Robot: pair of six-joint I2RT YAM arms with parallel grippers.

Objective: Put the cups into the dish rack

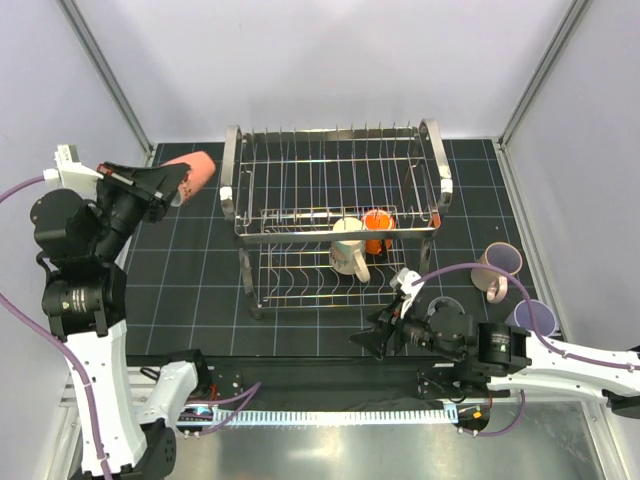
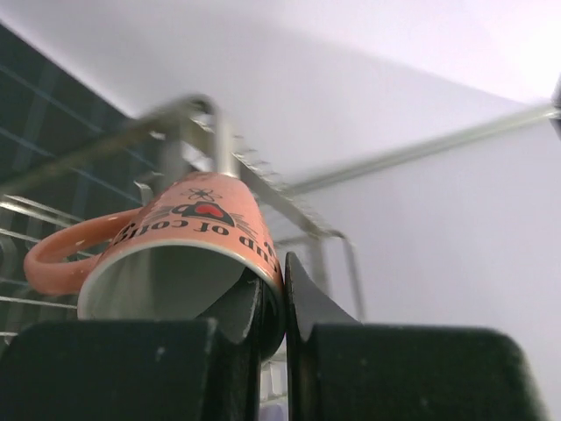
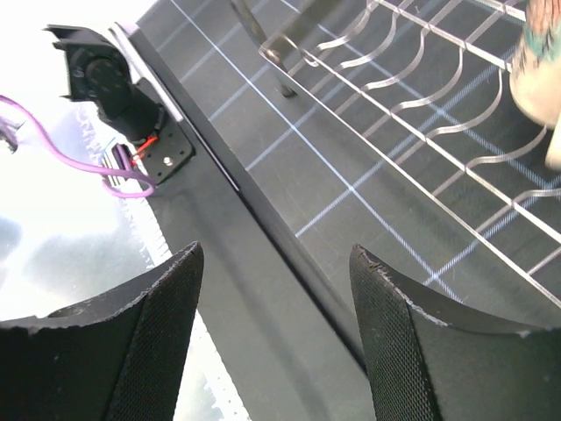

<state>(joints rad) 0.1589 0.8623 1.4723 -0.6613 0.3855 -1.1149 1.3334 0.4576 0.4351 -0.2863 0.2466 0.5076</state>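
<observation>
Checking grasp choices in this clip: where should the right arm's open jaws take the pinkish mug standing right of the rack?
Likely the rim wall, from above, one jaw inside and one outside: the mug seems to stand upright, mouth open upward. Pick the rim's far side, since its handle sticks out toward the near edge.

Jaws pinch salmon-pink mug (image 2: 203, 226) rim; likely dish rack (image 2: 191, 107) behind.

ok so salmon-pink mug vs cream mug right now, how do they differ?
Place: the salmon-pink mug is up in the air, left of the dish rack. The cream mug sits in the rack's lower tier.
Grip: the left gripper pinches the salmon-pink mug's wall, one finger inside it. Nothing holds the cream mug.
Colour: salmon-pink against cream.
Shared: both have a handle.
</observation>
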